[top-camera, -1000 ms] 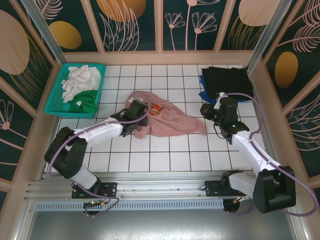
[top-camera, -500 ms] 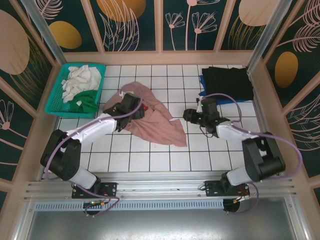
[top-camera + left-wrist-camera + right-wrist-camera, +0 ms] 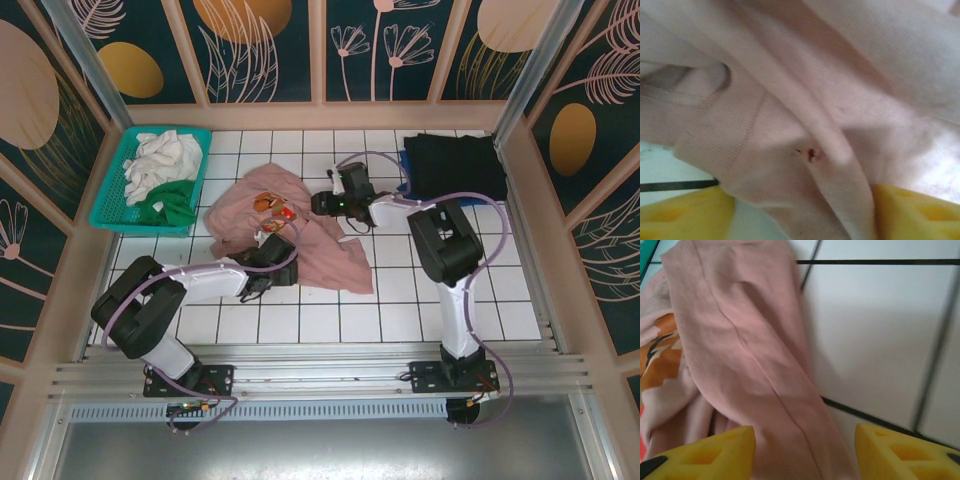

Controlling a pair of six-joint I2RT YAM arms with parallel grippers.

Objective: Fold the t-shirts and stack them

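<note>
– T-shirt in dusty-pink cloth [image 3: 305,240]: where does it lie, seen from above?
– Crumpled about the middle of the white tiled desk [image 3: 330,320], a little toward the left edge, with its brown-orange pixel print [image 3: 275,208] facing up. The left gripper [image 3: 270,258] sits over its near-left part, and the right gripper [image 3: 325,203] is at its far-right edge.
– And the other shirts?
– A white t-shirt [image 3: 160,158] and a green t-shirt [image 3: 176,197] lie in the teal plastic lattice basket [image 3: 108,214] at the far left corner. A black t-shirt [image 3: 455,160] lies on a blue t-shirt [image 3: 410,190] at the far right corner.
– What about the left wrist view?
– Pink t-shirt [image 3: 840,90] folds are close up, with the ribbed collar band [image 3: 715,135] at left. The left gripper [image 3: 800,215] has its yellow fingertips [image 3: 685,215] spread wide. The jaws are open, and a fold runs down between them.
– And the right wrist view?
– The pink t-shirt [image 3: 755,365] is on the left, with a bit of the print [image 3: 660,360] at the edge and bare desk [image 3: 880,340] on the right. The right gripper [image 3: 805,450] has its jaws apart too. Cloth reaches in between the yellow fingertips [image 3: 705,455], unpinched.
</note>
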